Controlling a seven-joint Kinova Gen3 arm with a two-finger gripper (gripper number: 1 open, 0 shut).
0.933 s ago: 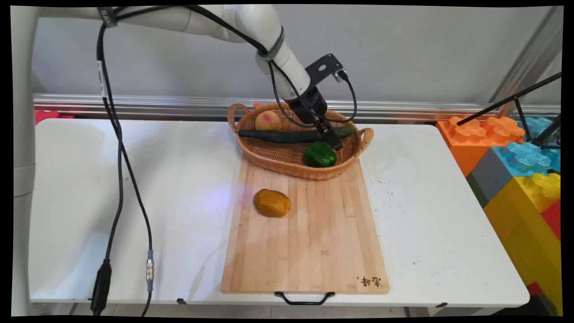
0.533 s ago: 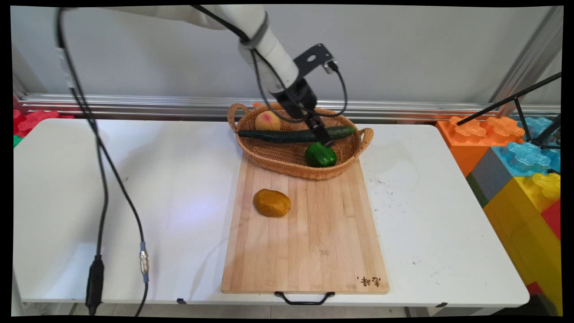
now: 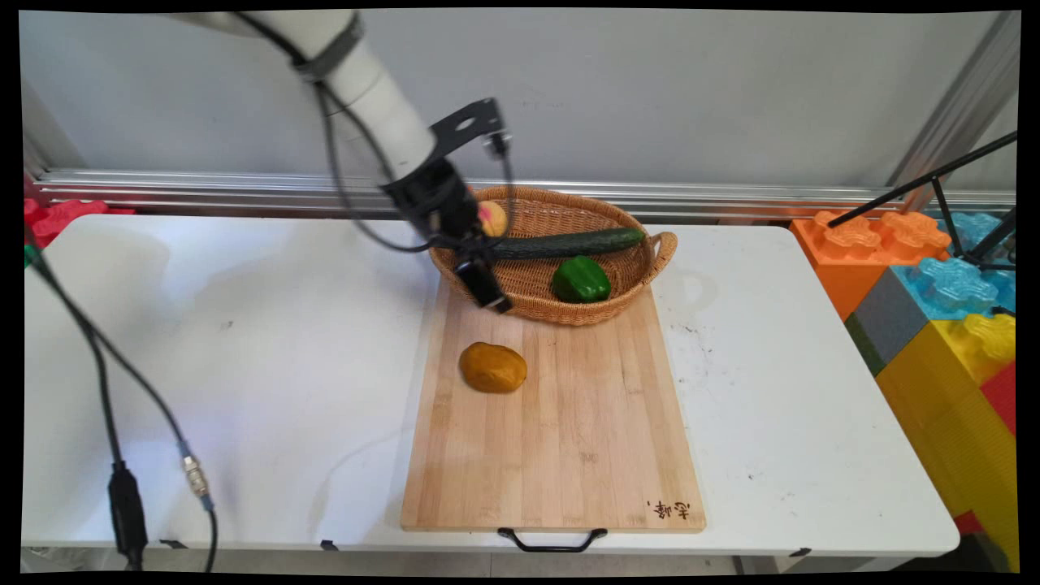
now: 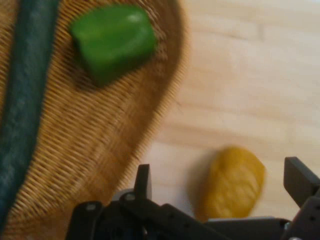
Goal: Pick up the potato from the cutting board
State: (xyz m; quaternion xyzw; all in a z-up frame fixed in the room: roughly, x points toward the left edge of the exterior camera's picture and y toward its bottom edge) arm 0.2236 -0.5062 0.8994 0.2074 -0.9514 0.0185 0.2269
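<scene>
Hand view shows us the yellow-brown potato (image 4: 234, 181) lying on the cutting board (image 4: 250, 85), framed between the gripper's (image 4: 220, 180) wide-apart, empty fingers. Just beside it sits the basket (image 4: 100, 145) holding a green pepper (image 4: 112, 40) and cucumber (image 4: 22, 105). We judge centring squarely over the potato, clear of the basket rim, matters most.

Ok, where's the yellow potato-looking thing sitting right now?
In the main view the yellow potato lies on the wooden cutting board, toward its left edge, just in front of the wicker basket. The open gripper hangs above and behind it.
</scene>
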